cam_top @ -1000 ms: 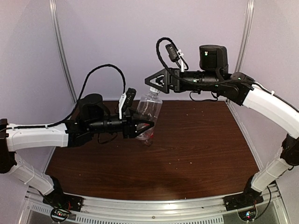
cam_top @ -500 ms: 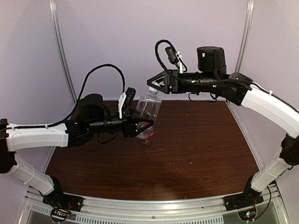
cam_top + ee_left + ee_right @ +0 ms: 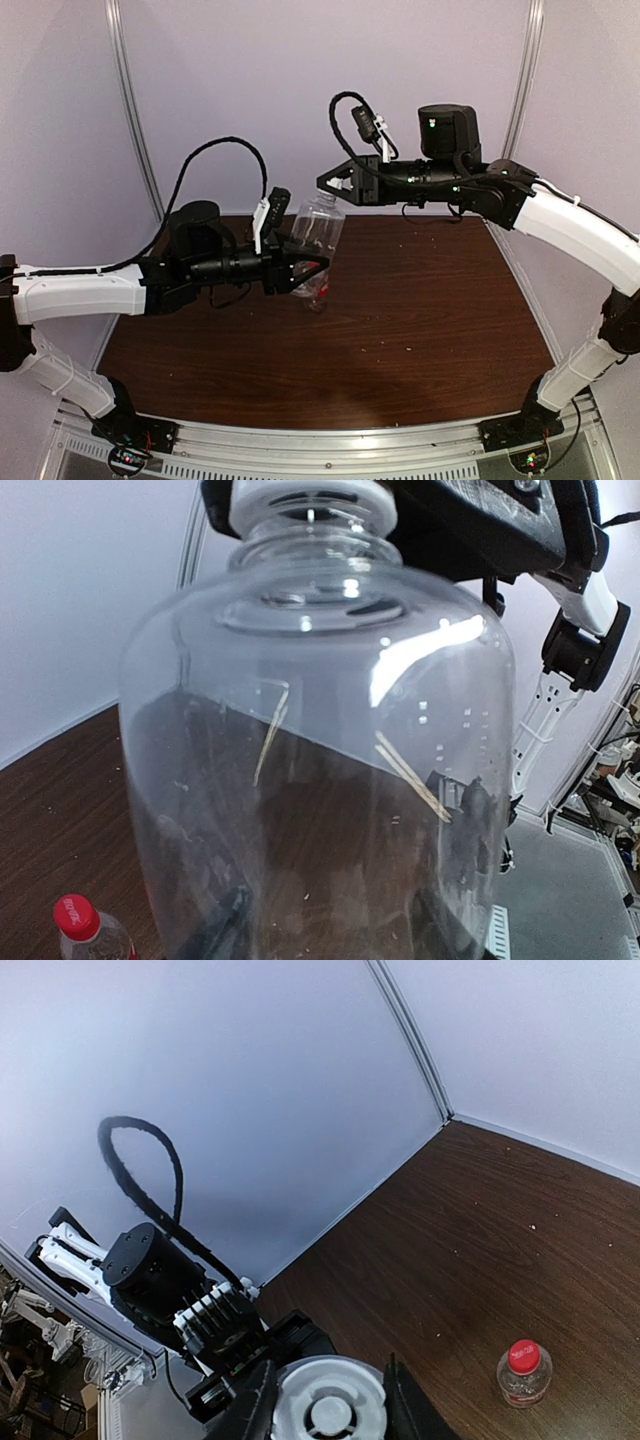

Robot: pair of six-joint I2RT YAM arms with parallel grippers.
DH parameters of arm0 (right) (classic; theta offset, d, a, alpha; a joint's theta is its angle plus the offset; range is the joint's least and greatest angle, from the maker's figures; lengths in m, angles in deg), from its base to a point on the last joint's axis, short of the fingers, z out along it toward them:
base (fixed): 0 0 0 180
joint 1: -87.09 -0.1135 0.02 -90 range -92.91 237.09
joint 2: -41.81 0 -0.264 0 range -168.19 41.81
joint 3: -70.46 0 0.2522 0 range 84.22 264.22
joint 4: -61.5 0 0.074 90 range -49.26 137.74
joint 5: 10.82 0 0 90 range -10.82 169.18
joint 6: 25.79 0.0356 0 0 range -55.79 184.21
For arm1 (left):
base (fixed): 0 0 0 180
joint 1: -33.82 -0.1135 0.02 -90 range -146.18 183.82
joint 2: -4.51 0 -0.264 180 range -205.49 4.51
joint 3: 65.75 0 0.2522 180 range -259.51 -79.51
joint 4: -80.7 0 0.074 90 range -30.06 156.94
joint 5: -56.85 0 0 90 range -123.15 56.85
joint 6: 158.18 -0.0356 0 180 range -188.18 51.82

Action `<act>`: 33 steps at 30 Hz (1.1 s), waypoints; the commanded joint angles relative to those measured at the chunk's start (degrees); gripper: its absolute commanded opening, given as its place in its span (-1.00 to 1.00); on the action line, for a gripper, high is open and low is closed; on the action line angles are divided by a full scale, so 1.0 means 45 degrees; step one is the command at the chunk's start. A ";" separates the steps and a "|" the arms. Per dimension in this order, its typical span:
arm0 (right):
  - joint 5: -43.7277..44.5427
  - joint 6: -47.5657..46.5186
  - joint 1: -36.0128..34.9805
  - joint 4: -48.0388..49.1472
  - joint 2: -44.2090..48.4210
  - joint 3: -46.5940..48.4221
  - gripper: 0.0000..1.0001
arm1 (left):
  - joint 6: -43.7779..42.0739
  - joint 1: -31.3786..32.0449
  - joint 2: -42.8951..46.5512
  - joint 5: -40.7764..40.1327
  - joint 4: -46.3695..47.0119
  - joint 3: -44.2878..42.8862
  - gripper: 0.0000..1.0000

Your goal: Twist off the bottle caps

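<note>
The taller clear unlabelled bottle (image 3: 319, 233) hangs tilted above the table, my left gripper (image 3: 300, 268) shut around its lower body. In the left wrist view this bottle (image 3: 320, 740) fills the frame, and the dark fingers (image 3: 222, 928) show through its wall. Its white cap (image 3: 328, 1402) sits between the fingers of my right gripper (image 3: 327, 1370), which press on both sides of it. From above, the right gripper (image 3: 330, 186) meets the bottle's top. The shorter bottle with the red cap (image 3: 524, 1358) stands on the table, also visible in the left wrist view (image 3: 78, 920).
The dark wooden table (image 3: 430, 320) is ringed by pale walls with a metal upright (image 3: 135, 110) at each back corner. The short bottle (image 3: 319, 294) stands just behind the held one, partly hidden by it. Small crumbs dot the tabletop.
My right gripper has narrowed from wide open to pressing on the white cap, and has dropped slightly. The left arm and its bottle have stayed still.
</note>
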 commanded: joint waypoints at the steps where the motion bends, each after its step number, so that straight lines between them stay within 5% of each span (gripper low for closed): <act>1: 0.0010 0.0044 -0.0104 0.0353 -0.0022 -0.0125 -0.40 | -0.0196 0.0010 0.0387 -0.0231 0.0380 -0.0192 -0.06; 8: -0.0410 -0.0280 -0.0075 0.0913 0.0166 -0.0505 -0.79 | -0.0216 0.0007 0.0372 -0.0230 0.0447 -0.0190 -0.07; 13: -0.2877 -0.1795 0.0328 0.2093 0.0446 -0.1143 -0.91 | -0.0118 0.0004 0.0434 0.0563 0.1001 -0.0019 -0.06; 17: -0.6965 -0.3629 0.0669 0.2726 0.0525 -0.1415 -0.83 | 0.0407 -0.0001 0.0501 0.2877 0.2504 0.0334 -0.07; 22: -0.9639 -0.4664 0.1032 0.2484 0.0096 -0.0953 -0.72 | 0.1856 0.0008 0.0436 0.4965 0.4769 0.0673 -0.06; 33: -0.8698 -0.4689 0.1068 0.1630 -0.0138 -0.0319 -0.57 | 0.1757 0.0004 0.0307 0.4736 0.4779 0.0529 -0.06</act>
